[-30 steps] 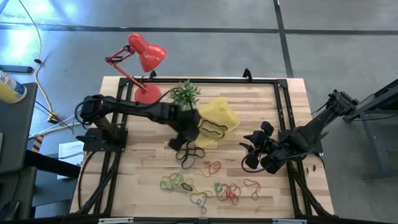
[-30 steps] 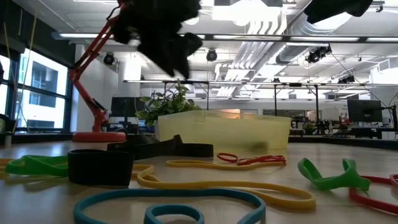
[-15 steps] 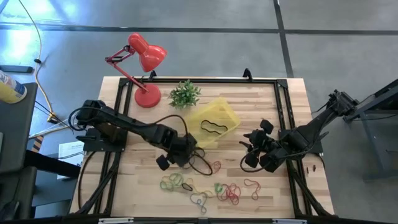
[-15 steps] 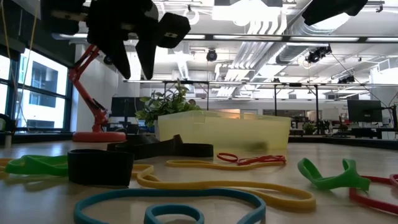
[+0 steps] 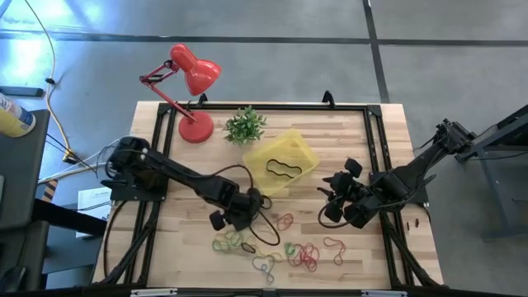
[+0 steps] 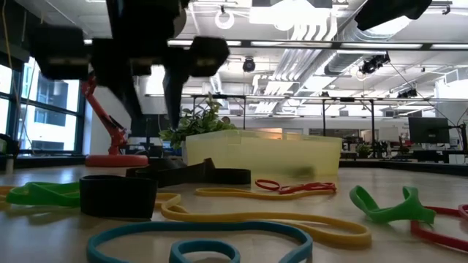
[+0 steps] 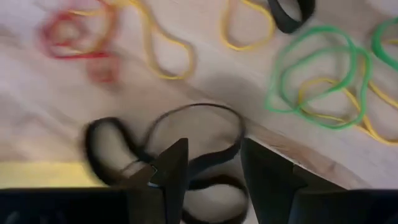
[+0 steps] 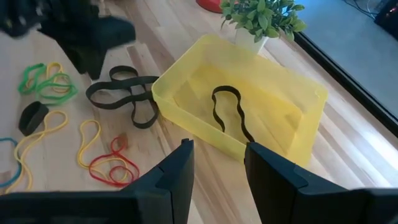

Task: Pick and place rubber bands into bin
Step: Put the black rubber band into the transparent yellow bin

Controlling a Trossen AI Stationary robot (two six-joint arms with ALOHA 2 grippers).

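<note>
The left end effector (image 5: 240, 211) hangs over a cluster of black rubber bands (image 7: 186, 140), its fingers (image 7: 171, 171) parted and gripping nothing, with the loops lying directly under and between them. The black loops overlap, so a close here could lift two or three at once, or pinch only one strand so it slips or snaps free on the way to the bin (image 5: 282, 162). The bin sits beyond the end effector, tilted on the worktop (image 5: 355, 140), already holding one black band (image 8: 231, 115). The right end effector (image 5: 330, 196) waits off to the side, fingers apart and empty. The left wrist view is smeared, so I cannot tell how many black loops are tangled, or whether the fingertips touch the worktop.
</note>
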